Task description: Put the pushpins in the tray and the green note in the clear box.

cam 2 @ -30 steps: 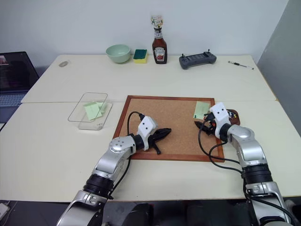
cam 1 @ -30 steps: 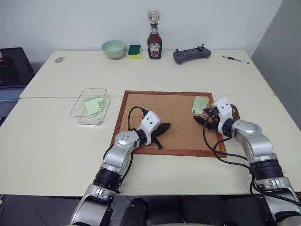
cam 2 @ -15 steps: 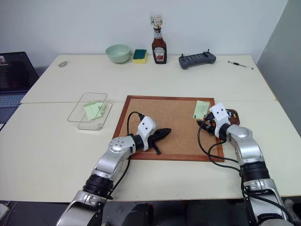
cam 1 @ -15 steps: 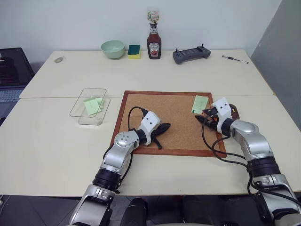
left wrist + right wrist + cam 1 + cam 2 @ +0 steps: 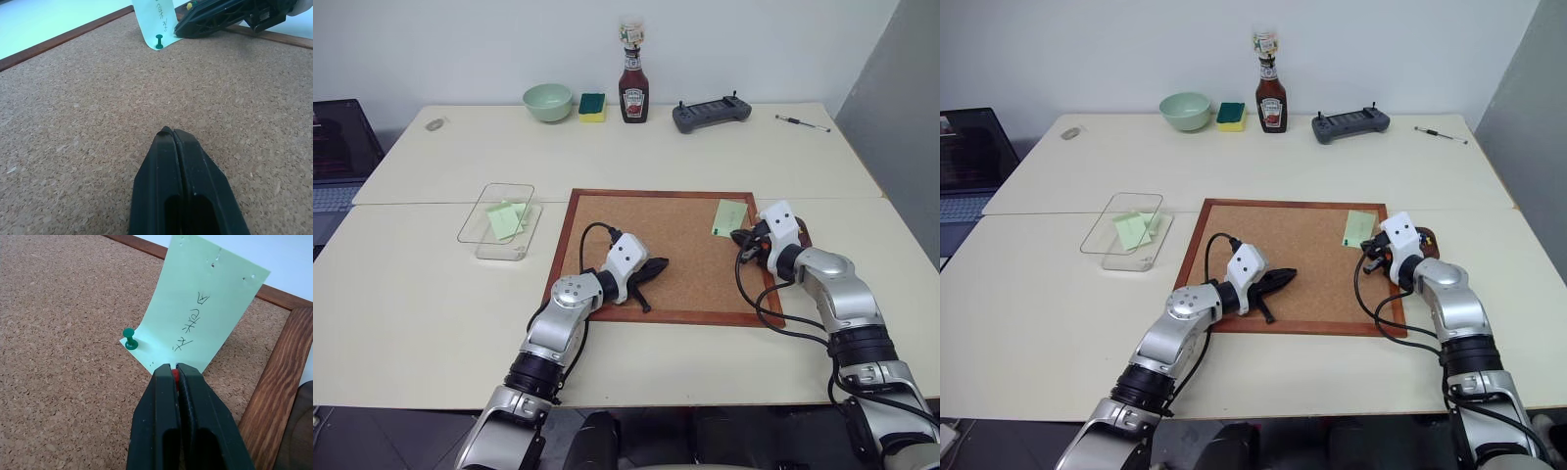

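Green note [image 5: 203, 318] sits pinned on the corkboard [image 5: 646, 240] near its right edge. You see the right end effector [image 5: 176, 368] closed on a red pushpin [image 5: 174, 374] at the note's lower edge; a green pushpin [image 5: 129, 340] stands beside. Your left end effector [image 5: 172, 134] is closed, empty, over the cork.

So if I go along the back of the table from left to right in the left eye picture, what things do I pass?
Pale green bowl → green-and-yellow sponge → ketchup bottle → dark grey controller → pen.
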